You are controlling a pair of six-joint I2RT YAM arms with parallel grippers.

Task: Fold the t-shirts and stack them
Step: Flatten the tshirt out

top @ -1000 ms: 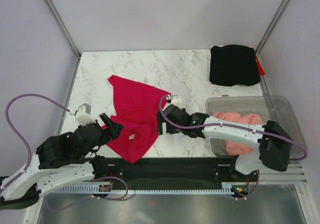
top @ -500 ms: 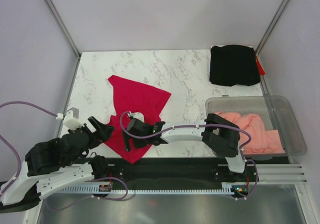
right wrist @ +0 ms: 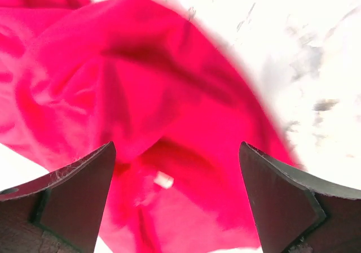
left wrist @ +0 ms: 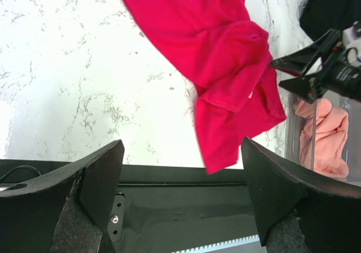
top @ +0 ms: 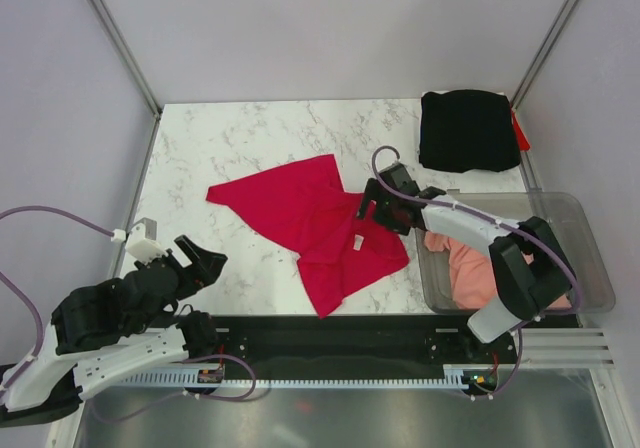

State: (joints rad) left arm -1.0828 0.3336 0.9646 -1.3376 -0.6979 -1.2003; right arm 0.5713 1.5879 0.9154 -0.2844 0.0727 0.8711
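Red shirt point(top: 320, 223) rumpled on tabletop point(top: 250, 138) centre, not flat yet.
Right end effector point(top: 374, 211) over its right edge, fingers apart, nothing clamped; left end effector point(top: 205, 265) apart too, clear of cloth. Suggest pinching opposite corners low, pulling taut to flatten before folding. Black shirt point(top: 468, 130) folded, far right.

On the table point(top: 250, 138), the spread t-shirt point(top: 315, 218) lies mid-table, with its near end close to the near edge. The folded t-shirt point(top: 468, 130) sits at the far right corner, well apart from it. The bin point(top: 585, 253) stands in front of the folded t-shirt, just right of the spread t-shirt, and the bunched t-shirt point(top: 468, 280) lies inside it. The right gripper point(top: 368, 211) is over the spread t-shirt's right edge, beside the bin. The left gripper point(top: 205, 256) is near-left, apart from the cloth.
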